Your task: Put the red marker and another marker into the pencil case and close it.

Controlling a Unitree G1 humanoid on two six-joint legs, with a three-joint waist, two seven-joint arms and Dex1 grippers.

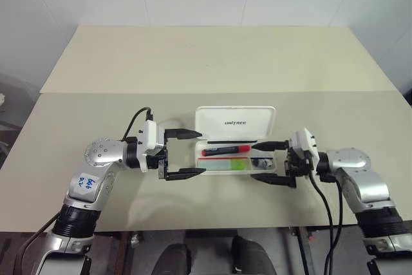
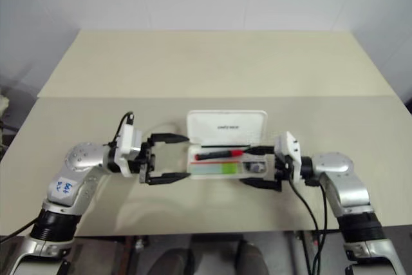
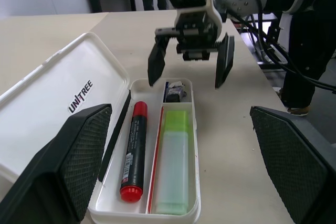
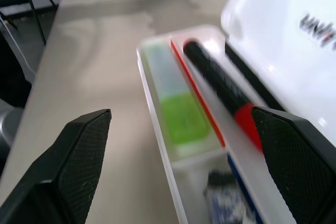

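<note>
- The pencil case lies open near the middle of the pale surface, its lid tipped back on the far side with the dark printed word facing up.
- The red marker lies lengthwise in the far part of the tray, black barrel with its red cap end pointing right.
- Another marker, pale with a lime-green cap end, lies just beside it in the near part of the tray, parallel to it.
- A thin red line in the tray runs between the two markers.
- A small dark object sits in the compartment at the right end of the tray; what it is cannot be told.
- The left pincer hangs at the case's left end, pointing right, its two black fingers wide apart and holding nothing.
- The right pincer hangs at the case's right end, pointing left, its fingers also spread apart and empty; in the left wrist view they stand just above the small end compartment.
</note>
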